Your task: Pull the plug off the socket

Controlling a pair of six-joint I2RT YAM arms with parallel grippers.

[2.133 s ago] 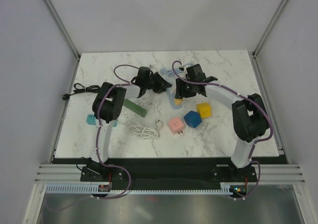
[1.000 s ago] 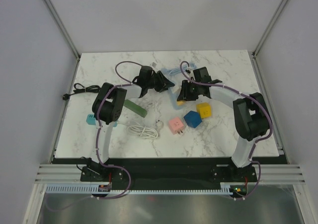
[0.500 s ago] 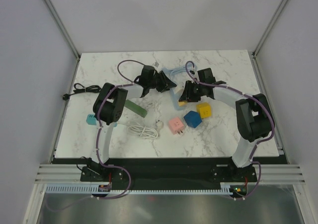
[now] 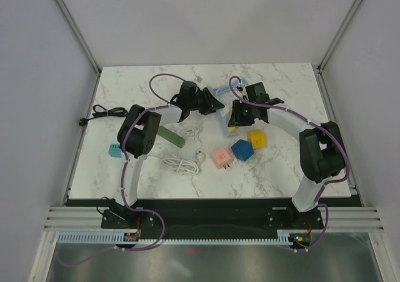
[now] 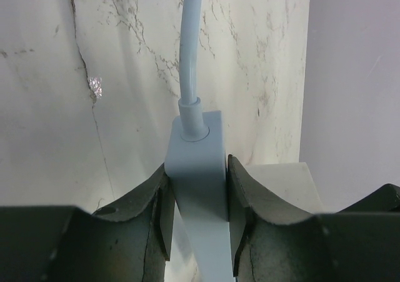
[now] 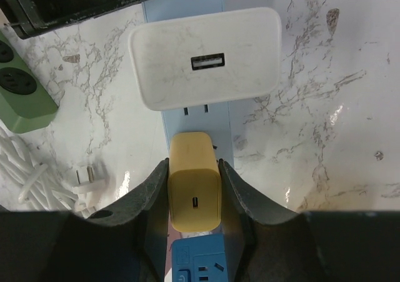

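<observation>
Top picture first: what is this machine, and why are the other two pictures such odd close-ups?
The overhead view looks down from behind on two robot arms bolted at the near edge of a marble table. Each arm ends in a two-finger gripper with a small camera on its wrist, and the two close-ups come from those cameras.

In the left wrist view, the left gripper is clamped on the end of a light-blue power strip, where its cord enters. In the right wrist view, the right gripper squeezes a yellow plug seated in that strip, next to a white charger. One arm seems to steady the strip while the other is placed to pull.

Loose on the table are a pink cube, a blue cube, a yellow cube, a green strip, a white cable and a black cable.
</observation>
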